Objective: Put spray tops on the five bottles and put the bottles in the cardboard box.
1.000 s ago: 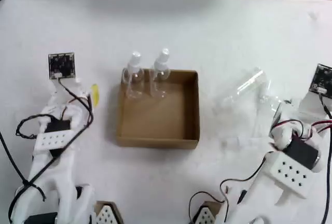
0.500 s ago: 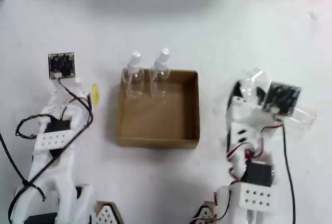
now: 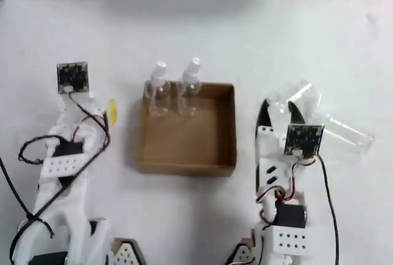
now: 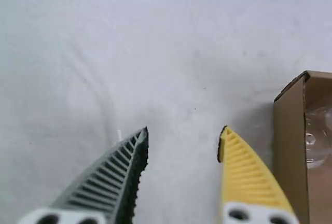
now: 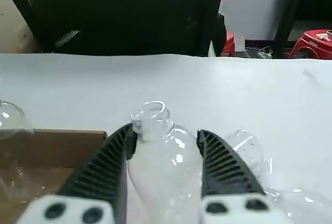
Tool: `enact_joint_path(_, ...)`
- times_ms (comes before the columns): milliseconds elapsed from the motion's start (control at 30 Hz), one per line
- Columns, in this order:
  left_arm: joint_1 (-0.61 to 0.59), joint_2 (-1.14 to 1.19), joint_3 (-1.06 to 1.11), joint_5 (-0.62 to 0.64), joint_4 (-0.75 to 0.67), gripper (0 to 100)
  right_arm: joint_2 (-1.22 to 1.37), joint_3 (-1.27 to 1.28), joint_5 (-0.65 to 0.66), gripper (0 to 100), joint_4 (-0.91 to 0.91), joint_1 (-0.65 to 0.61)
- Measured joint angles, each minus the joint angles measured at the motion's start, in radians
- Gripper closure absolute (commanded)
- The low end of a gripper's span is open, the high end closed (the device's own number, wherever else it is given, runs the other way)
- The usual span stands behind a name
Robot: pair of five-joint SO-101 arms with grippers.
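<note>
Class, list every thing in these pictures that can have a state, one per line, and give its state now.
Cardboard box: open-topped, two bottles inside.
Boxed bottle by the corner: upright, capped.
Boxed bottle beside it: upright, capped.
Uncapped bottle: neck open, outside the box.
Bottle farther right: lying on the table.
Left gripper: jaws open, over the table.
Right gripper: jaws open, flanking the uncapped bottle.

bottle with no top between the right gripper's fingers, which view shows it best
The right wrist view: the bottle sits close between the right gripper's fingers, open neck plain. The high view gives a faint clear shape. The left wrist view faces the box corner.
</note>
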Motion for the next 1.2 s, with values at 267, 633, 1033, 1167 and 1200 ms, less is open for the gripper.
enact_joint_path(267, 0.0, 0.0, 0.0, 0.0, 0.0, 79, 0.11, 0.002, 0.0, 98.2, -0.137, 0.003)
enact_joint_path(633, 0.0, 0.0, 0.0, 0.0, 0.0, 79, 0.528, -0.106, -0.074, 98.2, -0.296, 0.041)
enact_joint_path(1033, 0.0, 0.0, 0.0, 0.0, 0.0, 79, 0.876, -0.305, -0.074, 98.2, -0.445, 0.037)
enact_joint_path(1167, 0.0, 0.0, 0.0, 0.0, 0.0, 79, 0.902, -0.318, -0.074, 98.2, -0.485, 0.014)
enact_joint_path(1200, 0.0, 0.0, 0.0, 0.0, 0.0, 79, 0.913, -0.318, -0.074, 98.2, -0.508, 0.008)
